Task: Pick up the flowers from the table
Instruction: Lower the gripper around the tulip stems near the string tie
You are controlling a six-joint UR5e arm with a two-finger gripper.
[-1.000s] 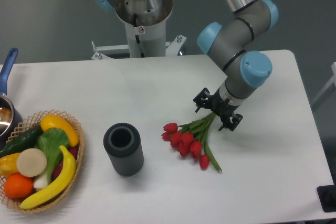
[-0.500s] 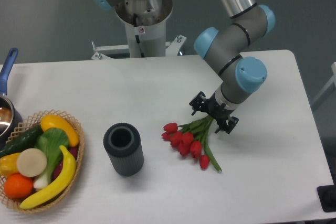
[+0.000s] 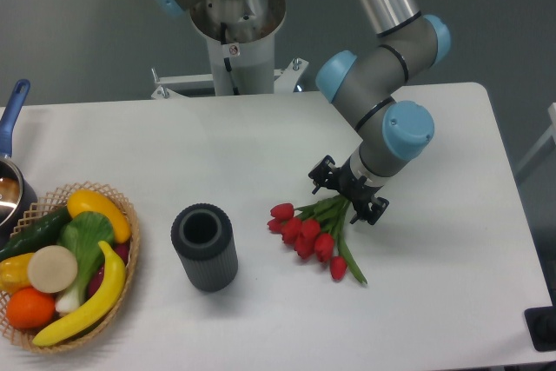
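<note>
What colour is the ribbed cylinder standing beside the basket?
Dark grey ribbed cylinder, clearest in the fixed camera view.

White table (image 3: 261, 141); flowers (image 3: 313, 230); ribbed cylinder (image 3: 204, 247); basket (image 3: 130, 254).

White, plain table (image 3: 452, 301). Red tulip heads on green stems in the flowers (image 3: 311, 234). Black gripper (image 3: 347, 195) on a grey arm (image 3: 382, 58) with light blue caps. Dark grey, ribbed cylinder (image 3: 204, 247). Tan wicker basket (image 3: 130, 258) holding yellow banana (image 3: 91, 301), orange fruit (image 3: 30, 308), green leafy vegetable (image 3: 85, 236) and dark green cucumber (image 3: 35, 232). Blue pan handle (image 3: 12, 110).
</note>
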